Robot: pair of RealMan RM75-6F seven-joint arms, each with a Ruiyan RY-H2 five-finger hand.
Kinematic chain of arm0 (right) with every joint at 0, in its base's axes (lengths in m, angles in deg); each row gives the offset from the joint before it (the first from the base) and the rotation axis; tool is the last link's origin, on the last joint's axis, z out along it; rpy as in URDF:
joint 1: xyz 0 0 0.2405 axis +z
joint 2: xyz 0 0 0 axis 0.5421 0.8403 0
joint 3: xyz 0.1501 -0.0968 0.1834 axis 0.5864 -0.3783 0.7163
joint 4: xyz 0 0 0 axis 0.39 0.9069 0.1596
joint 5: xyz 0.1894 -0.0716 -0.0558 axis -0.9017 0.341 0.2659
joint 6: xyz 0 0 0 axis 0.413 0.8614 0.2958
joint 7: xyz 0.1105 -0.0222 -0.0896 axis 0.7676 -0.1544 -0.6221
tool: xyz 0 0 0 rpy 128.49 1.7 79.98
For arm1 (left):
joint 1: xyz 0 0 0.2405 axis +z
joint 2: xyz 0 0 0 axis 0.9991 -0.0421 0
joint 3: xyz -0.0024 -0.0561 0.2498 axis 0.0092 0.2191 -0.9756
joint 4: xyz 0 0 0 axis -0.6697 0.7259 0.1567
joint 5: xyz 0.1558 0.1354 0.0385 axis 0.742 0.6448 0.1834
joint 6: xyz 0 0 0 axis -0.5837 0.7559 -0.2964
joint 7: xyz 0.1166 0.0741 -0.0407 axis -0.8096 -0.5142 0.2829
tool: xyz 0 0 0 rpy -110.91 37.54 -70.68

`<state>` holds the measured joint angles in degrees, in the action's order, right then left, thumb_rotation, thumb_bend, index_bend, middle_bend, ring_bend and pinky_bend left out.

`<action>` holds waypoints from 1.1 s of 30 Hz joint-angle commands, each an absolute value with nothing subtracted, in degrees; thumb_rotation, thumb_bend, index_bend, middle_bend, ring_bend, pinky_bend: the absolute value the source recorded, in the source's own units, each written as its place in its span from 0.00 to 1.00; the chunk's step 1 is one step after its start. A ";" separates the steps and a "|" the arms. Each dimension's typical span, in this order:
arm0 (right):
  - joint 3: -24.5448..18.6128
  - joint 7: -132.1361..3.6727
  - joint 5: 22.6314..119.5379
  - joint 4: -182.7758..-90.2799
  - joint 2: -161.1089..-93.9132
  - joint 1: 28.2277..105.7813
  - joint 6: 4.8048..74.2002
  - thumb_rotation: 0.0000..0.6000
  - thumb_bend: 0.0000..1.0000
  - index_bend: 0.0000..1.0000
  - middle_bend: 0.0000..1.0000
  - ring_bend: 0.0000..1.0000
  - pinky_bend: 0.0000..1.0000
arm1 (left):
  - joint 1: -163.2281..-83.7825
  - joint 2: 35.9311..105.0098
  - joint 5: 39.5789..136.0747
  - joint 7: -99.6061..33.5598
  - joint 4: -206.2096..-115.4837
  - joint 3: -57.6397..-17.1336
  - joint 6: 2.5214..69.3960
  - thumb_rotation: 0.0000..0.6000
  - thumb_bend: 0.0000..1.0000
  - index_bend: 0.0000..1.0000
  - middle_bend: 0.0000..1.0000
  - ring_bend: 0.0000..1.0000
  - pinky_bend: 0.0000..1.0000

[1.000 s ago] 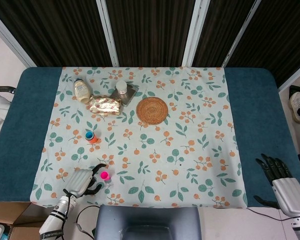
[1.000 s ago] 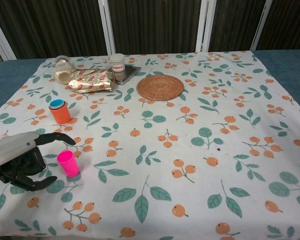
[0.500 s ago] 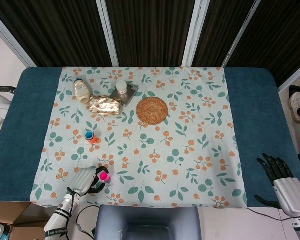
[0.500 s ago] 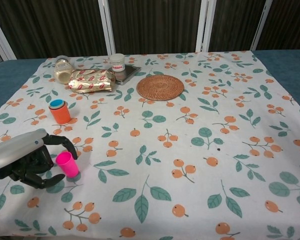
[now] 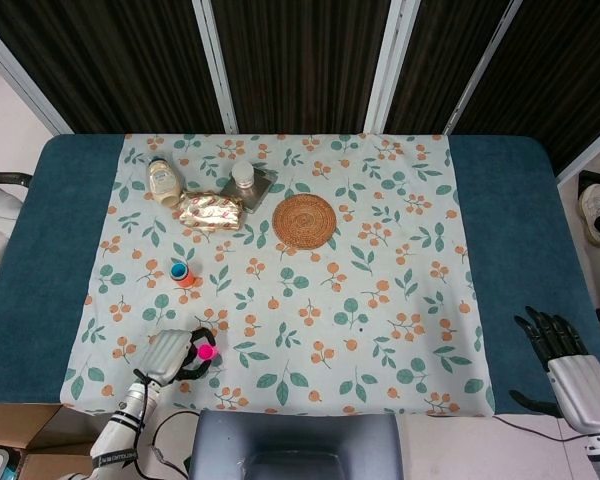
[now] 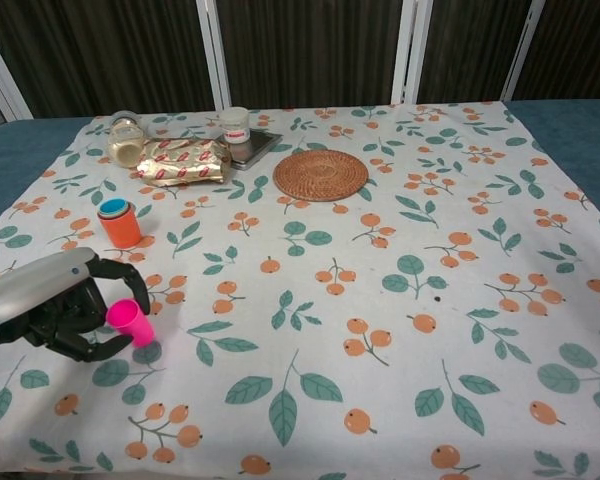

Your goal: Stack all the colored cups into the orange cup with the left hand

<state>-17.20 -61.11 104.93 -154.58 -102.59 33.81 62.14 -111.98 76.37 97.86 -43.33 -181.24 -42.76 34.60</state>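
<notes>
My left hand (image 6: pixel 55 312) (image 5: pixel 170 355) grips the pink cup (image 6: pixel 127 321) (image 5: pixel 206 351) at the near left of the table and holds it tilted, lifted a little off the cloth. The orange cup (image 6: pixel 120 224) (image 5: pixel 181 272) stands upright further back on the left, with a blue cup nested inside it. My right hand (image 5: pixel 565 360) rests at the near right edge of the table, fingers spread and holding nothing; the chest view does not show it.
At the back left lie a jar (image 6: pixel 126 139), a shiny snack packet (image 6: pixel 180 160) and a small white tub on a dark tray (image 6: pixel 237 128). A round woven coaster (image 6: pixel 321 174) sits behind the centre. The floral cloth (image 6: pixel 400 330) covers the table.
My left hand has closed around the pink cup and raised it off the cloth, tilting it. The right hand has not moved.
</notes>
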 commanded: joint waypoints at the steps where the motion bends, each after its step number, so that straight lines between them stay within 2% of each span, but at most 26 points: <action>1: -17.18 -61.13 104.92 -154.56 -102.60 33.80 62.15 1.00 0.19 0.00 0.00 0.00 0.00 | -112.41 75.51 97.62 -43.02 -182.40 -41.33 35.01 1.00 0.37 0.56 1.00 1.00 1.00; 7: -17.05 -60.77 104.69 -154.57 -102.47 33.76 62.31 1.00 0.19 0.00 0.00 0.00 0.00 | -115.00 72.26 93.62 -42.75 -184.50 -32.49 36.97 1.00 0.37 0.56 1.00 1.00 1.00; 13: -17.02 -61.22 104.53 -154.62 -102.63 33.83 62.03 1.00 0.19 0.00 0.00 0.00 0.00 | -118.85 71.52 84.90 -43.86 -179.67 -25.36 35.13 1.00 0.37 0.56 1.00 1.00 1.00; 19: -16.74 -61.90 103.97 -154.74 -102.90 33.83 61.89 1.00 0.18 0.00 0.00 0.00 0.00 | -121.47 73.70 80.48 -44.51 -173.91 -24.50 32.87 1.00 0.37 0.56 1.00 1.00 1.00; 33: -16.42 -62.31 103.20 -154.90 -103.00 33.96 61.45 1.00 0.19 0.00 0.00 0.00 0.00 | -123.52 77.54 79.36 -44.66 -166.62 -26.81 31.49 1.00 0.37 0.56 1.00 1.00 1.00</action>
